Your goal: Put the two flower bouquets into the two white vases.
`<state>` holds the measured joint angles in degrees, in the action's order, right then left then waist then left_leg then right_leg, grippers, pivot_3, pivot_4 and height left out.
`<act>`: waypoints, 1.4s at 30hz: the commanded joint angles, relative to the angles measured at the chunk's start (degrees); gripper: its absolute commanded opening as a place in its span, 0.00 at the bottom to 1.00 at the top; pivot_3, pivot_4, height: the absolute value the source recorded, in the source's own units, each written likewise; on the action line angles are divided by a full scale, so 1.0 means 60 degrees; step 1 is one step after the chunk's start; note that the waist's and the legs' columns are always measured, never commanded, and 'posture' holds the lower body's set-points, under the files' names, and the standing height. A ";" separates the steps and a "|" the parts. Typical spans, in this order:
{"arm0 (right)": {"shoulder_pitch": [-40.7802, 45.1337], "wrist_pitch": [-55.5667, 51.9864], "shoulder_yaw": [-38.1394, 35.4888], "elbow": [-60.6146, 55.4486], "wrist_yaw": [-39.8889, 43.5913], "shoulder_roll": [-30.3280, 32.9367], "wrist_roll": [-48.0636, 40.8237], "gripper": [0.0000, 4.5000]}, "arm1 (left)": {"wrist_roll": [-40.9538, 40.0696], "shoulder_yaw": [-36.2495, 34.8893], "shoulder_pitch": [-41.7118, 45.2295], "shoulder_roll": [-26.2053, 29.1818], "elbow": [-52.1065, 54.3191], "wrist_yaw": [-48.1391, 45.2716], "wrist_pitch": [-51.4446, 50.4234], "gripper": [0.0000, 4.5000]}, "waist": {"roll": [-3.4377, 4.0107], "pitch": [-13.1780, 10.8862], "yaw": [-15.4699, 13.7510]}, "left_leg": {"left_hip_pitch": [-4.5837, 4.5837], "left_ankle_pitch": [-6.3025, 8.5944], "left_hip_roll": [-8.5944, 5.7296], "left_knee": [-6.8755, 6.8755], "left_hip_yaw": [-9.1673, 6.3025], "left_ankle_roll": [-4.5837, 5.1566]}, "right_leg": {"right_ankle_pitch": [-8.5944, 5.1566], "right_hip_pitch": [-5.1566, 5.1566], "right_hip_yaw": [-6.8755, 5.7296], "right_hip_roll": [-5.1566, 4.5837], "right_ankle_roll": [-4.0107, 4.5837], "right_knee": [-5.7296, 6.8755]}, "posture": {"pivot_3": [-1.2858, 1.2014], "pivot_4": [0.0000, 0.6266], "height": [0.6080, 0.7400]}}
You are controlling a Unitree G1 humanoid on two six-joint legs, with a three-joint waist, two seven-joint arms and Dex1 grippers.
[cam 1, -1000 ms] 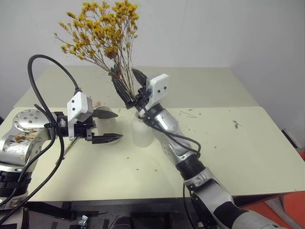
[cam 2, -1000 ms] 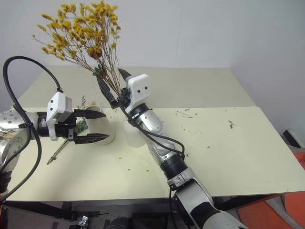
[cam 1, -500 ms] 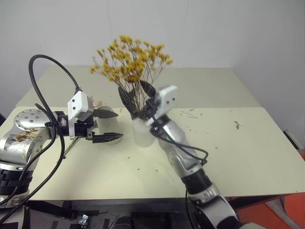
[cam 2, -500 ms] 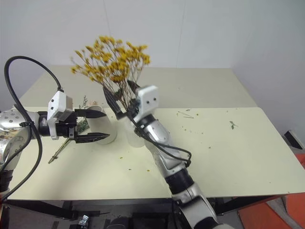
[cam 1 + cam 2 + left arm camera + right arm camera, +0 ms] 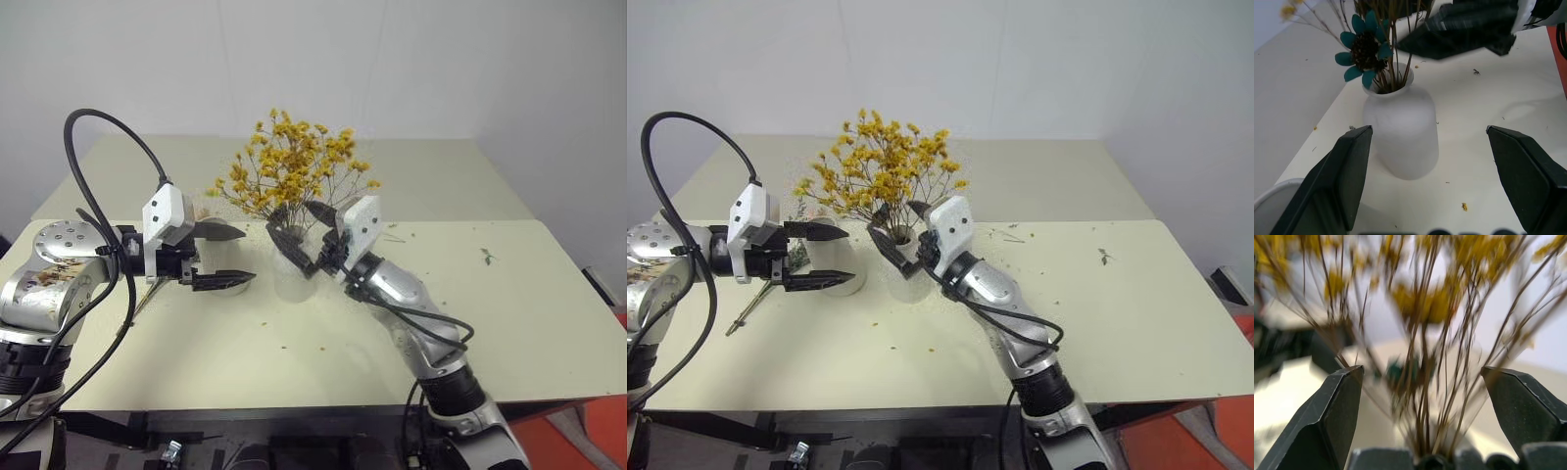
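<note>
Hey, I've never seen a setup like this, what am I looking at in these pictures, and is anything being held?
It's a two-armed robot at a pale table. Two pictures come from cameras in its head, looking down over its arms. The other two come from cameras on its wrists, looking out between the black fingers.

The yellow bouquet stands in the narrow-necked white vase. The right gripper is open, its fingers on either side of the stems without squeezing them. The left gripper is open and holds nothing; it hangs by the wide white vase. The grey-green sprig bunch lies on the table beside that vase. Small flower crumbs are scattered around.
</note>
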<state>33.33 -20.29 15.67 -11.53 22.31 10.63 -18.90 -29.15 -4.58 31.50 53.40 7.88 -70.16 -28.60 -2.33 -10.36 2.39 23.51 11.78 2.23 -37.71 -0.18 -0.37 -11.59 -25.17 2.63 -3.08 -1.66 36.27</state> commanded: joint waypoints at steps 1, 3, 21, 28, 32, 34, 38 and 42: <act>0.0439 -0.1178 0.0094 -0.0840 0.0642 0.0490 -0.0152 0.99 | 0.0018 -0.0119 0.0208 0.0069 0.0080 -0.0031 0.0177 0.90 | 0.0000 0.0000 0.0004 | 0.0000 0.0000 0.0000 0.0000 0.0000 0.0000 | 0.0000 0.0000 0.0000 0.0000 0.0000 0.0000 | 0.52 0.24 1.00; 0.0531 -0.1806 0.0122 -0.1020 0.0832 0.0773 -0.0159 0.99 | 0.0030 -0.0125 0.0193 0.0073 0.0082 -0.0042 0.0187 0.90 | 0.0000 0.0000 0.0015 | 0.0000 0.0000 0.0000 -0.0001 0.0000 0.0000 | 0.0000 -0.0001 0.0000 0.0000 0.0000 0.0000 | 0.52 0.24 1.00; -0.0400 -0.3315 -0.1205 -0.2523 0.3563 0.4164 -0.1301 0.99 | -0.0580 -0.3249 -0.2425 0.1376 0.1423 0.0630 -0.1228 0.90 | -0.0002 0.0000 0.0046 | -0.0006 0.0001 0.0009 0.0001 0.0008 0.0001 | -0.0019 0.0000 0.0002 -0.0001 -0.0030 -0.0007 | 0.52 0.24 1.00; -0.0228 -0.2891 -0.1193 -0.2223 0.4521 0.4158 -0.1481 0.99 | -0.0113 -0.5463 -0.4630 0.1662 0.2670 0.1473 -0.2463 0.90 | -0.0002 0.0000 -0.0011 | -0.0008 0.0001 0.0010 0.0001 0.0009 0.0000 | -0.0021 0.0002 -0.0002 -0.0002 -0.0031 -0.0012 | 0.52 0.24 1.00; 0.0084 -0.3032 -0.1100 -0.2226 0.4566 0.3832 -0.1545 0.99 | 0.0387 -0.5660 -0.5272 0.1884 0.2849 0.2455 -0.3567 0.90 | -0.0002 0.0000 -0.0024 | -0.0014 0.0001 0.0010 0.0001 0.0008 -0.0001 | -0.0023 0.0004 -0.0004 -0.0003 -0.0030 -0.0008 | 0.52 0.24 1.00; 0.0191 -0.3060 -0.1008 -0.2204 0.4540 0.3707 -0.1490 0.99 | 0.0621 -0.5315 -0.5233 0.2035 0.2713 0.3083 -0.4227 0.90 | -0.0002 0.0000 -0.0024 | -0.0016 0.0002 0.0011 0.0001 0.0008 -0.0001 | -0.0023 0.0004 -0.0005 -0.0002 -0.0030 -0.0008 | 0.52 0.24 1.00; 0.0365 -0.3072 -0.0869 -0.2083 0.4446 0.3493 -0.1341 0.99 | 0.0888 -0.3962 -0.4356 0.2247 0.2078 0.4133 -0.5211 0.90 | -0.0003 0.0000 -0.0067 | -0.0015 0.0002 0.0006 0.0001 0.0006 -0.0002 | -0.0023 0.0006 -0.0009 -0.0005 -0.0030 -0.0006 | 0.52 0.24 1.00; 0.0492 -0.3077 -0.0823 -0.2033 0.4388 0.3362 -0.1266 0.99 | 0.1093 -0.2403 -0.2657 0.1967 0.0951 0.4983 -0.5980 0.90 | -0.0004 0.0001 -0.0114 | -0.0013 0.0002 0.0007 0.0001 0.0006 -0.0002 | -0.0021 0.0005 -0.0010 -0.0003 -0.0027 -0.0005 | 0.52 0.24 1.00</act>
<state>35.25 -39.27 11.25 -22.78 49.24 31.00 -26.36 -24.00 -20.76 13.43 65.15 15.18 -42.45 -63.01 -2.36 -10.35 1.71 23.44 11.79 2.26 -37.70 -0.14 -0.38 -11.71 -25.14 2.57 -3.10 -1.83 36.24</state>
